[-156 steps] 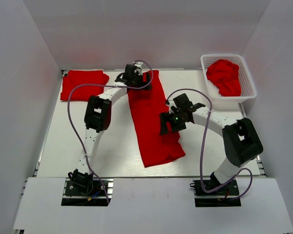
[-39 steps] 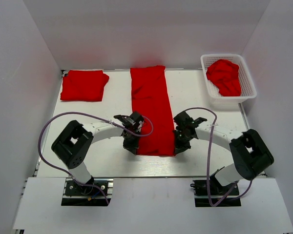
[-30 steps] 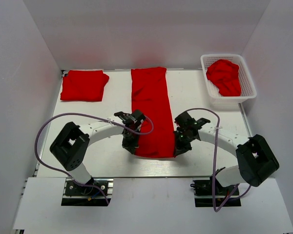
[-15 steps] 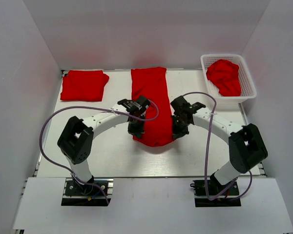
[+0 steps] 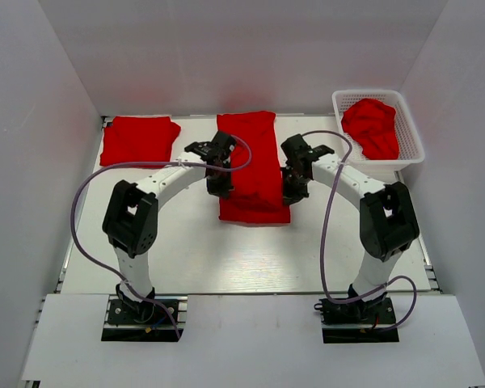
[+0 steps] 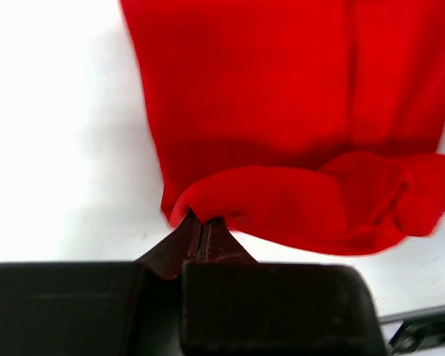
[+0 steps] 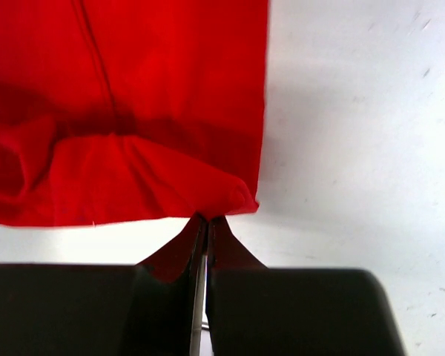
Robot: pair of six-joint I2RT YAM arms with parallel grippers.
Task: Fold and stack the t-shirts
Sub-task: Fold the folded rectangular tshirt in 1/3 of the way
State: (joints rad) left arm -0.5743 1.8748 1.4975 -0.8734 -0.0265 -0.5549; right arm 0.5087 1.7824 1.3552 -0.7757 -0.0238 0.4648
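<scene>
Fold-in-half step: gripping t-shirt (image 5: 255,158) hem corners tight in left jaws and right jaws. Next, probably: carry toward 12 o'clock, align with far edge, release.

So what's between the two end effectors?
The middle t-shirt fills that stretch in the top view; the left end effector and right end effector each pinch one corner of it.

left gripper (image 6: 202,231) clamped on edge of red t-shirt (image 6: 282,96), jaws tight together w/ fabric btwn tips. held edge bunches up in rumpled roll running off to right, rest of shirt lies flat on white table (image 6: 59,148) beyond.
</scene>
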